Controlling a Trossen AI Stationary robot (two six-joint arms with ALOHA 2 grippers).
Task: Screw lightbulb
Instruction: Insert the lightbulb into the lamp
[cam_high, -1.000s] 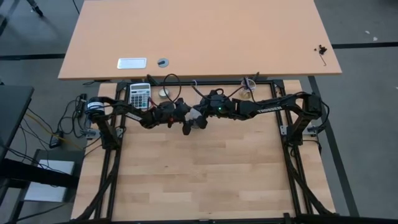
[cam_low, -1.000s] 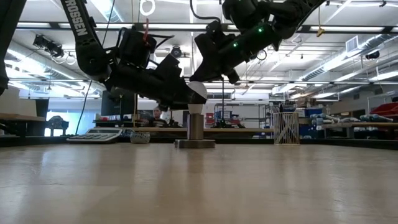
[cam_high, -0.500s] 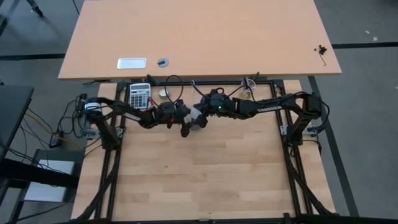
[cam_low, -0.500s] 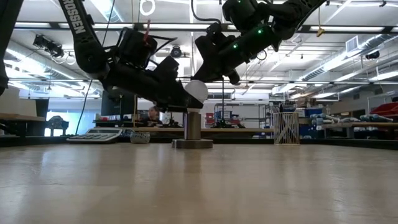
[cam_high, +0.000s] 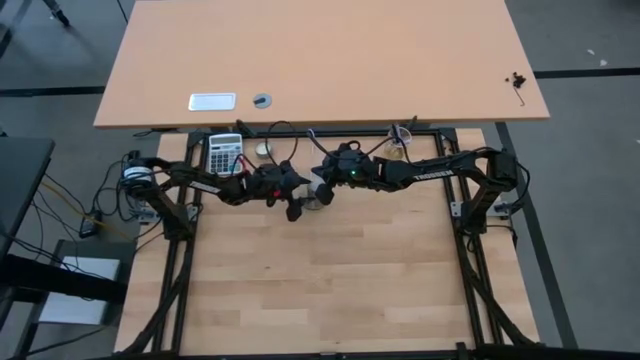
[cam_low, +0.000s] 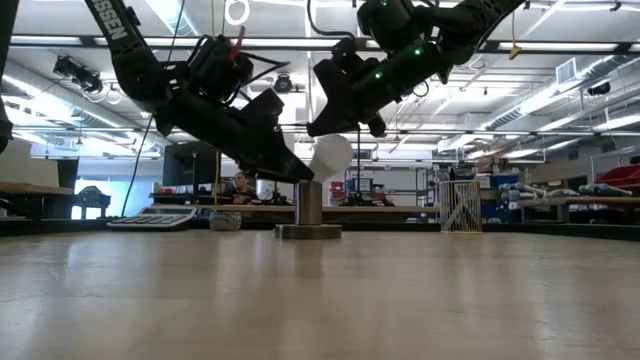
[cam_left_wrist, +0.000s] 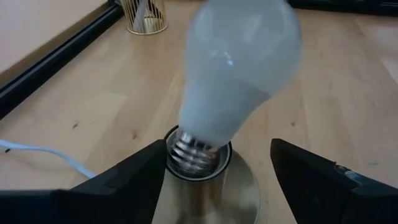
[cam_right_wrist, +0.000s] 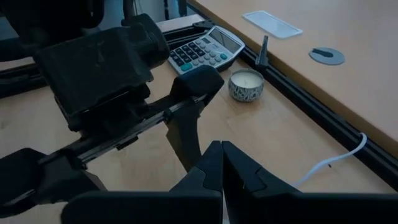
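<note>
- the lightbulb (cam_left_wrist: 239, 68) sits with its grey screw end in the mouth of the socket (cam_left_wrist: 199, 186), but it leans to one side instead of standing straight; i judge the threads have not bitten yet, so the screwing is barely begun.
- the socket stands upright on its round base on the wooden table (cam_high: 330, 270), toward the far edge, with its thin white cord (cam_left_wrist: 43, 152) trailing off beside it.
- the left gripper (cam_left_wrist: 217, 168) is spread wide, one finger on each side of the socket's mouth, and grips nothing; the bulb's globe rises above and between the fingers without touching either in the left wrist view.
- that wide stance reads as either a let-go between turns or a fresh approach to take the bulb by its neck; the pictures do not say which.
- the right gripper (cam_low: 322, 125) hangs just above and beside the bulb, its fingers pressed together with nothing between them, seemingly waiting out of the left arm's way.
- in the low view the bulb's white globe shows right above the socket, between the two arms' dark tips.
- behind the socket, nearer the table's far rail, lie a calculator (cam_high: 225, 152) and a small round tin (cam_right_wrist: 246, 84), both well clear of the work.
- the tilt is the risk: turning it as it leans could cross the threads or tip the bulb out.
</note>
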